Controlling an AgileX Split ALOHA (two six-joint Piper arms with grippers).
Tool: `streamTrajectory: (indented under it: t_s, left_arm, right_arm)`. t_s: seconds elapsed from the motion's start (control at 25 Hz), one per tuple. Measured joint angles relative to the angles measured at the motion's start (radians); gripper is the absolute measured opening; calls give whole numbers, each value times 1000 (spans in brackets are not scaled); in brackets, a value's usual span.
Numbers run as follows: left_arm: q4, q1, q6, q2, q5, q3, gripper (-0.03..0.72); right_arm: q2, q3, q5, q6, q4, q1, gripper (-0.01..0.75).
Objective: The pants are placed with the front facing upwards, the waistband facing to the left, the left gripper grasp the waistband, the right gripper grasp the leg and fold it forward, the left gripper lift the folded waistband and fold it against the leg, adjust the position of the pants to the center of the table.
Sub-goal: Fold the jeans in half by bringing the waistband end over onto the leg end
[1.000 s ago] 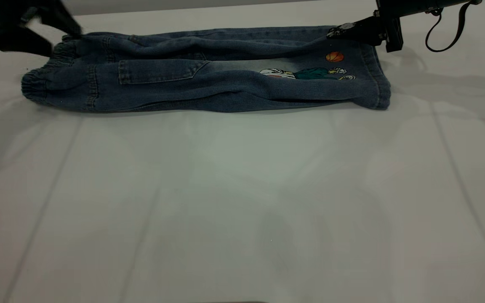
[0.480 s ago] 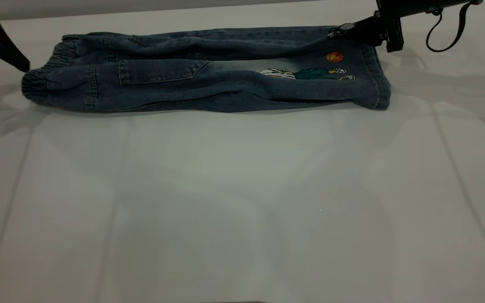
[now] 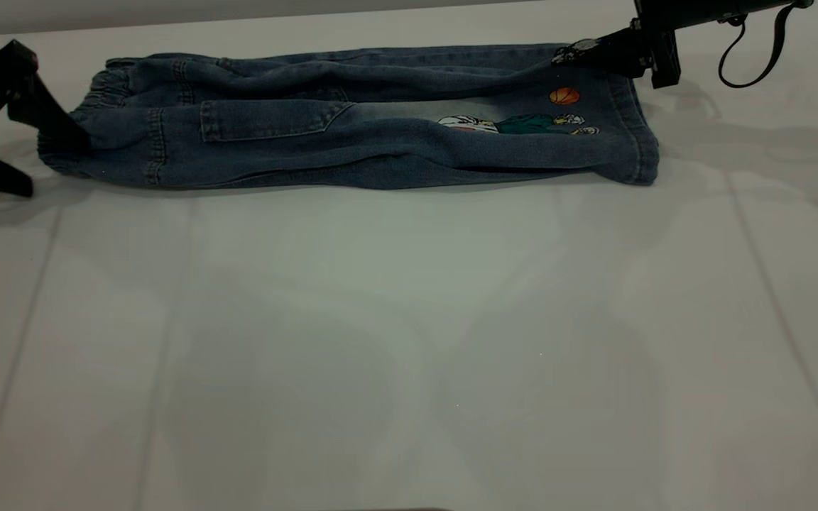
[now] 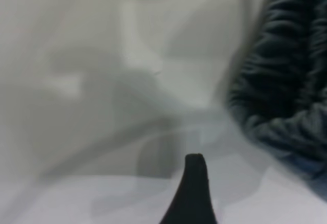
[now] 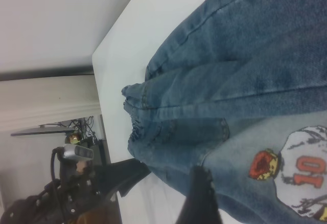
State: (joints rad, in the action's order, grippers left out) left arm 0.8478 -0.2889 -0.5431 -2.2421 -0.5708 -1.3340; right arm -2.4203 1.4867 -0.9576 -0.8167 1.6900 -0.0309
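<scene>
Meanwhile, spread left gripper (image 3: 29, 152) at waistband (image 3: 61, 145) edge; right gripper (image 3: 569, 55) open over leg (image 3: 579, 142).

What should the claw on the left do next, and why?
Probably close on the waistband. The left gripper is open at that end of the pants, one finger against the fabric, while the right gripper rests at the leg.
</scene>
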Motion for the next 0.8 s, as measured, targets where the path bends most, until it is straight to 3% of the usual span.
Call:
streamTrajectory:
  t_s: [0.24,0.4,0.8]
  left_arm:
    - [49,4,-42,0,-75,0,585]
    - [74,5,-50,-3,-31,0,585]
    - [330,12,-199,-71,9,-2,584]
  right_arm:
    - [0,0,1,0,0,1,484]
    - [0,0,6,0,0,1,484]
    - [0,0,16,-6,0,2,484]
